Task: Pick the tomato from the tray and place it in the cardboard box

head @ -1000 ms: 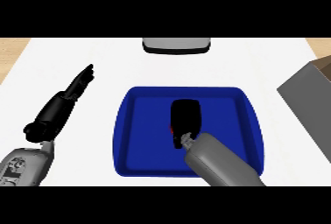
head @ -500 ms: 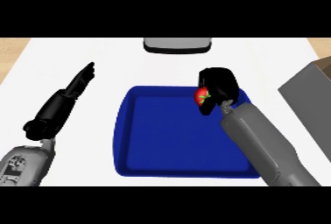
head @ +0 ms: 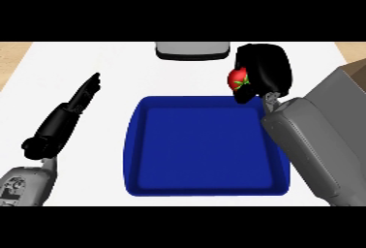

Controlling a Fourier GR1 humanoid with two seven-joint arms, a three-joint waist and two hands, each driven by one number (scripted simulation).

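My right hand is raised above the far right corner of the blue tray, its fingers curled round a red tomato with a green stem. Part of the tomato is hidden by the fingers. The tray's floor shows nothing on it. A corner of the cardboard box shows at the right edge, right of the hand and partly hidden by my right forearm. My left hand rests open left of the tray, fingers straight and pointing away.
A grey object sits at the far edge of the white counter, behind the tray. My right forearm covers the tray's right rim.
My right hand lifted the tomato out of the tray's middle and carried it up and to the right, past the tray's far right corner. The left hand stayed still.
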